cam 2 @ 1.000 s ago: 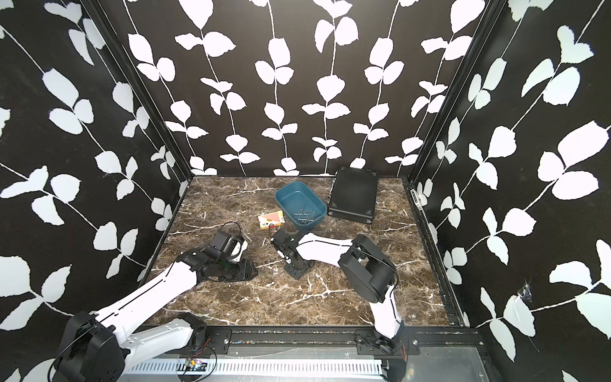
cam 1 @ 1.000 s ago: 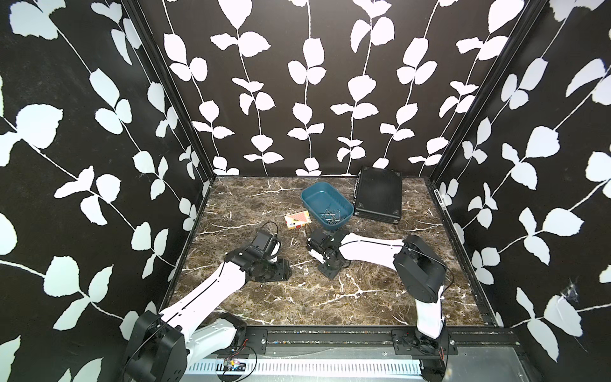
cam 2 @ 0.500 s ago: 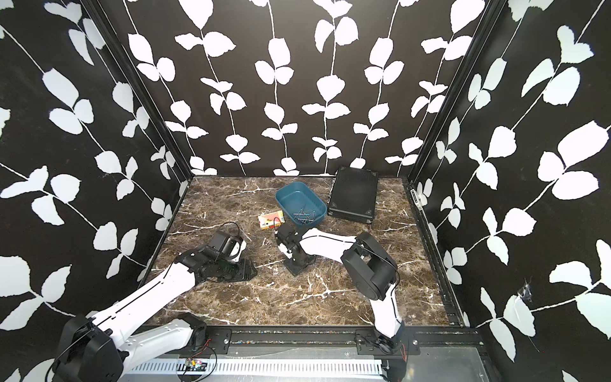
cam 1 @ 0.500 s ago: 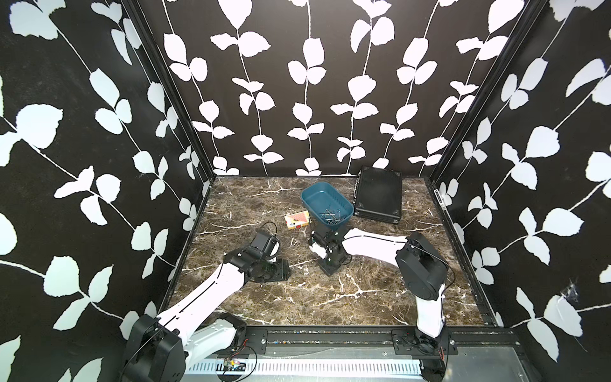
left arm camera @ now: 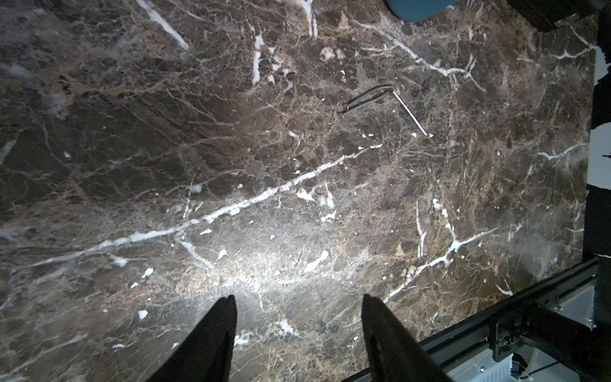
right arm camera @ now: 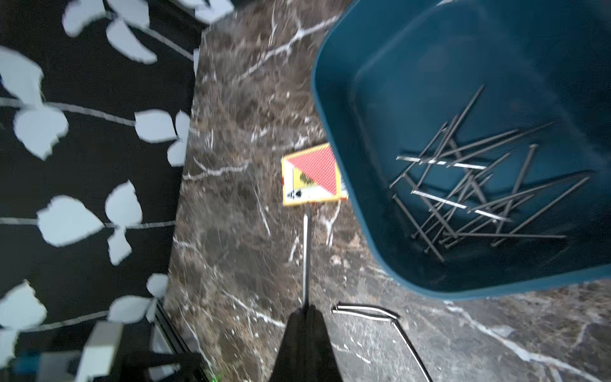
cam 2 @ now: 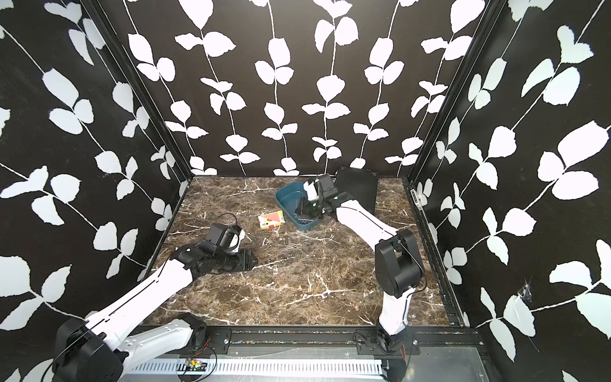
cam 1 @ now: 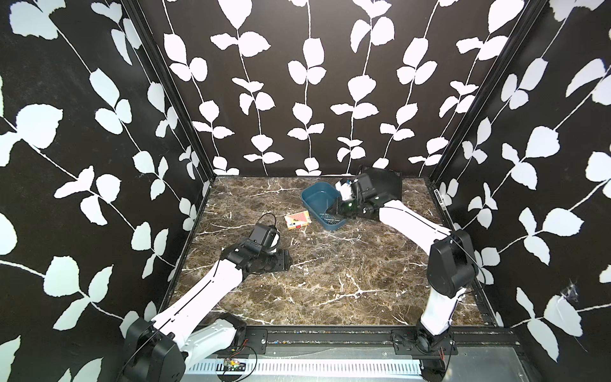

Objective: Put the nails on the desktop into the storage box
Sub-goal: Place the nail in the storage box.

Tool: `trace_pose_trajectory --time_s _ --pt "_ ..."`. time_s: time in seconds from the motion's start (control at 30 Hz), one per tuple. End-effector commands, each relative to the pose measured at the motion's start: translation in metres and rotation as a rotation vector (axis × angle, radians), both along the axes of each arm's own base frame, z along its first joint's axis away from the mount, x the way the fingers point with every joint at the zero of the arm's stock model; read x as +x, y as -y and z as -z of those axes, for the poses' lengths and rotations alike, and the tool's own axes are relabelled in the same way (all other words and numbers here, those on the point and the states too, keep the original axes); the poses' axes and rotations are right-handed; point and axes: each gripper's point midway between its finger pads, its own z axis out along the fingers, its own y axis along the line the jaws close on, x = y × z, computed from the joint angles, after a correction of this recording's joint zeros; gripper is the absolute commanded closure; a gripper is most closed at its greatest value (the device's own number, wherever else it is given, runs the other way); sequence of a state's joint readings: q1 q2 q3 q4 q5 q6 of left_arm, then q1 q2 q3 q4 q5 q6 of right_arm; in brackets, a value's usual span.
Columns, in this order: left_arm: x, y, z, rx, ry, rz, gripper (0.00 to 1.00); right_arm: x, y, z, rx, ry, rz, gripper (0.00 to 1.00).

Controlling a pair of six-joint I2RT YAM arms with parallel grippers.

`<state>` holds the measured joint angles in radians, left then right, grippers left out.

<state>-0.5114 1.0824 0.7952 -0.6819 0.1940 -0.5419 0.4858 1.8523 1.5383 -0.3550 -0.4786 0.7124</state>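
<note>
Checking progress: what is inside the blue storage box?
Nails, crossed in a loose pile in the storage box. In both top views the right gripper covers part of its floor.

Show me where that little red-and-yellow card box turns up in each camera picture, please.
Top view: the card box lies on the desktop, beside the storage box's near end.
Top view: same place.
Left wrist: not in it.
Right wrist: near the middle, beside the storage box's wall.
Shared landmark: the teal storage box, visible in every view.
</note>
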Motion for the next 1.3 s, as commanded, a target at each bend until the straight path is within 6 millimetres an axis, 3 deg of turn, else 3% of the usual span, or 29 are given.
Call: trace_pose_trajectory --time_s 0.0,0.13,0.27,0.33,0.43,0.53,0.63,0.73,0.93,1.07,1.27 --pt "0.011 0.002 -0.005 0.014 0.012 0.013 0.37 0.039 0.004 -0.005 0.079 -0.054 0.157 1.0" --pt "0.017 0.008 -0.005 0.018 0.001 0.031 0.37 0.062 0.024 0.029 0.003 -0.116 0.277 1.0" --pt "0.019 0.01 -0.001 0.017 -0.012 0.039 0.37 0.071 0.034 0.059 -0.012 -0.191 0.353 1.0" --pt "0.021 0.012 0.001 0.014 -0.017 0.046 0.37 0.07 0.035 0.064 -0.027 -0.205 0.359 1.0" --pt "0.023 0.016 0.006 0.004 -0.027 0.052 0.37 0.063 0.041 0.063 -0.052 -0.206 0.351 0.88" --pt "0.026 0.022 0.011 -0.006 -0.045 0.059 0.37 0.046 0.052 0.052 -0.121 -0.171 0.299 0.77" --pt "0.028 0.025 0.016 -0.015 -0.057 0.054 0.37 0.014 0.061 0.05 -0.215 -0.149 0.193 0.71" --pt "0.029 0.027 0.018 -0.034 -0.057 0.042 0.37 -0.03 0.071 0.064 -0.347 -0.158 0.05 0.68" --pt "0.025 0.027 0.02 -0.045 -0.065 0.033 0.37 -0.086 0.057 0.091 -0.519 -0.07 -0.298 0.67" --pt "0.025 0.027 0.02 -0.05 -0.069 0.031 0.37 -0.094 0.048 0.117 -0.669 -0.009 -0.455 0.67" --pt "0.02 0.023 0.02 -0.055 -0.066 0.017 0.37 -0.093 0.03 0.135 -0.735 0.016 -0.553 0.66"
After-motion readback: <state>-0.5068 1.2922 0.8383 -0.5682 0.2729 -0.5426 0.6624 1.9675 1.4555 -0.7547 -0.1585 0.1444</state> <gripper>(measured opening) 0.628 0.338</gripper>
